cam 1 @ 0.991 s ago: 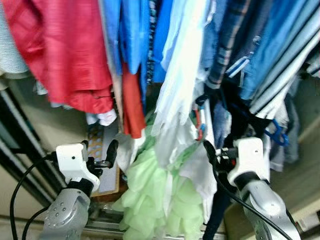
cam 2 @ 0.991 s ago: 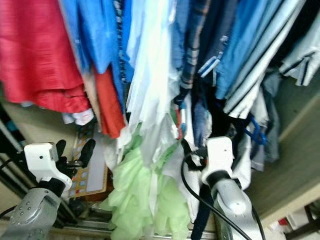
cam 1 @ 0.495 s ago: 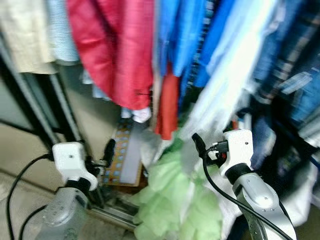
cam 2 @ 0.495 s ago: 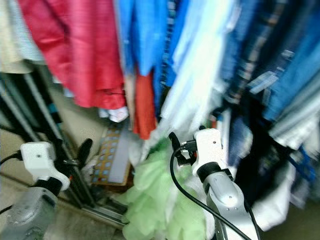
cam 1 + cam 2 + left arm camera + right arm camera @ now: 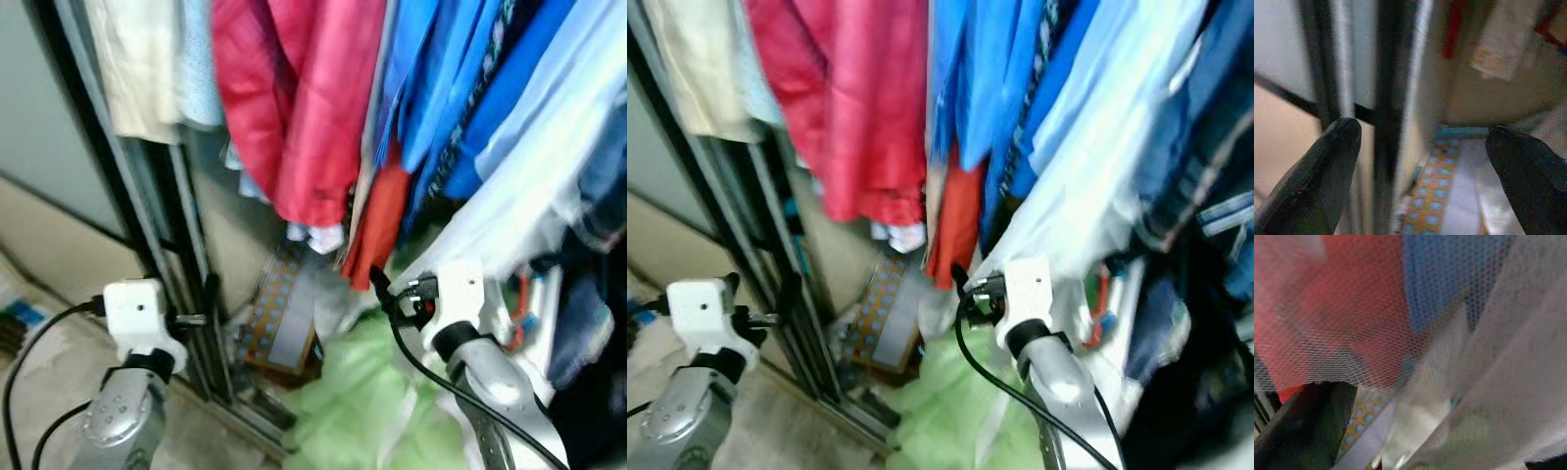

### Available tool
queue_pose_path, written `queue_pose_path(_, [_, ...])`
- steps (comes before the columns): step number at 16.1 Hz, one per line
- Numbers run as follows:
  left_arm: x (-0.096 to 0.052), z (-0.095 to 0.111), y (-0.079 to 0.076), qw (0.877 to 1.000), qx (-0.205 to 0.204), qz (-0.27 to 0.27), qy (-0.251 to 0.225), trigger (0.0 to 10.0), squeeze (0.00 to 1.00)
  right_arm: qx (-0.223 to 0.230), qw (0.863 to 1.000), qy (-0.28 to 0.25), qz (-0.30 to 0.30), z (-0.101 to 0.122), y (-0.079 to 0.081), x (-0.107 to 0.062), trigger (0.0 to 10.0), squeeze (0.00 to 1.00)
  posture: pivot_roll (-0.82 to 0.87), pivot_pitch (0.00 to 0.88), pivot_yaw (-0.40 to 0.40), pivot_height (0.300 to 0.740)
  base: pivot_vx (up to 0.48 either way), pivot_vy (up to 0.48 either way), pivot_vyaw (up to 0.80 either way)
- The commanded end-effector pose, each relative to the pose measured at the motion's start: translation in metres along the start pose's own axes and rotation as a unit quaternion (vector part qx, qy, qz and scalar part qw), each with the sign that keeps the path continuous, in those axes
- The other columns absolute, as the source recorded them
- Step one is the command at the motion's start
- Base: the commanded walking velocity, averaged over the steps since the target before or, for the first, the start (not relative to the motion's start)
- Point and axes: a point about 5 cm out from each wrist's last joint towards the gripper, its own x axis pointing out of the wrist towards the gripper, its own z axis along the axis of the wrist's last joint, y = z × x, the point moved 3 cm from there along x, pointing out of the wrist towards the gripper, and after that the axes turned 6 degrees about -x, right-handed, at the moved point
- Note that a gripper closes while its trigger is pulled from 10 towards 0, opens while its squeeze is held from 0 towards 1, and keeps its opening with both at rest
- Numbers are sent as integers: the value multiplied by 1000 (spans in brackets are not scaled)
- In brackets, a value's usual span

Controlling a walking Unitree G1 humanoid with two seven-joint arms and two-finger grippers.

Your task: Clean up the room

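Observation:
Clothes hang in a wardrobe: a red shirt, blue shirts, an orange-red piece and a long white garment. A pale green frilly garment lies bunched low down. My left gripper is open beside the dark sliding-door frame, with nothing between its fingers. My right gripper is open at the edge of the white garment. In the right wrist view one finger shows, and sheer white fabric is draped across the gap.
A flat board with blue dots leans on the wardrobe floor behind the door track. Cream and pale blue garments hang at the far left. Beige floor lies outside the frame on the left.
The camera has swung left, so the clothes sit further right in the picture and the door frame has come into view. Both arms stay raised in much the same pose.

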Motion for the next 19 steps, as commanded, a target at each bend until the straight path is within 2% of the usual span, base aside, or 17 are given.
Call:
queue_pose_path(1, [0,-2,-7,1000,14,-6,0,10000,0,-2,1000,1,7,-2,-1,1,10000,0,29,0,-64,740,0,0,800])
queue_pose_path(2, [1,-1,-8,1000,29,-9,-8,10000,0,-2,1000,0,10,-3,0,4,10000,0,33,0,-59,740,0,0,800])
queue_pose_path(4, [2,1,-7,999,21,-8,-29,10000,0,6,1000,1,3,-6,-2,8,10000,0,43,0,-44,740,0,0,800])
queue_pose_path(7, [6,-3,-7,999,24,-7,-20,10000,0,20,1000,-2,-5,-12,2,16,10000,0,57,0,-11,740,0,0,800])
queue_pose_path(8, [15,-3,-8,998,56,-6,-20,10000,0,27,1000,-8,-5,-12,4,23,10000,0,63,0,-5,740,0,0,650])
queue_pose_path(11, [30,4,-12,997,66,-28,-35,10000,0,33,999,-24,-14,-5,0,35,10000,0,64,0,13,740,0,0,0])
queue_pose_path(13, [40,12,-13,996,64,-37,-49,10000,0,60,997,15,-52,-16,-11,45,10000,0,60,0,32,740,0,0,0])
queue_pose_path(14, [40,12,-13,996,69,-38,-51,10000,0,37,997,18,-58,-18,-11,46,10000,0,60,0,32,740,0,0,0])
queue_pose_path(15, [39,7,-15,995,83,-43,-48,10000,0,13,999,8,-47,-23,-2,42,10000,0,53,0,32,740,0,0,0])
queue_pose_path(16, [37,4,-14,995,83,-41,-43,10000,0,19,999,4,-34,-25,4,40,10000,0,47,0,28,740,0,0,0])
queue_pose_path(17, [35,-7,-12,995,89,-21,-30,10000,0,-5,1000,11,-19,-31,12,35,10000,0,39,0,31,740,0,0,0])
queue_pose_path(19, [32,-17,-18,995,83,-48,-16,10000,0,38,998,24,-34,-40,10,29,10000,0,18,0,65,740,0,0,0])
